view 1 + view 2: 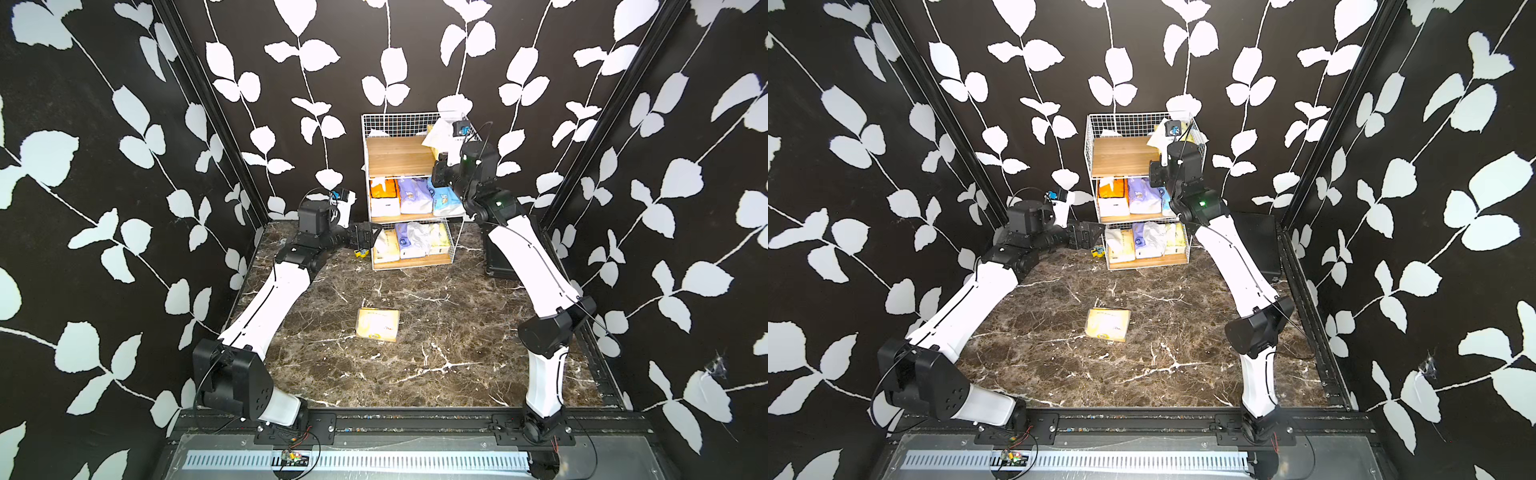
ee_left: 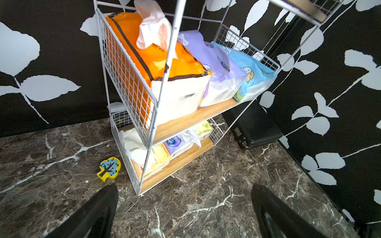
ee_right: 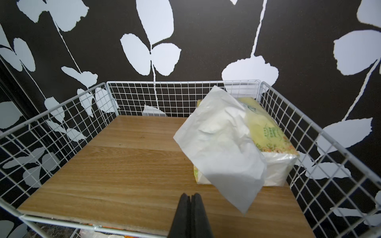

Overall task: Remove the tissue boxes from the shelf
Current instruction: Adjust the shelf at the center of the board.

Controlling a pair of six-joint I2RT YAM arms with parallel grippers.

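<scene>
The shelf (image 1: pixel 395 158) stands at the back of the marble table. Its top board (image 3: pixel 123 164) holds a pale yellow tissue pack (image 3: pixel 266 127) with a white sheet (image 3: pixel 216 144) sticking out. My right gripper (image 3: pixel 190 194) is shut and empty over that board's front, just short of the pack. An orange-and-white box (image 2: pixel 144 51), a lilac pack (image 2: pixel 214 68) and a light blue pack (image 2: pixel 251 76) fill the middle board. More packs (image 1: pixel 405 243) sit on the bottom board. One yellow pack (image 1: pixel 378 324) lies flat mid-table. My left gripper (image 2: pixel 184 186) hangs open by the shelf's lower left corner.
A flat black ribbed case (image 2: pixel 255 127) lies on the table to the right of the shelf, behind my right arm. A small yellow-and-blue tree-shaped piece (image 2: pixel 109 169) lies on the table by the shelf's left foot. Black leaf-patterned walls close in on three sides.
</scene>
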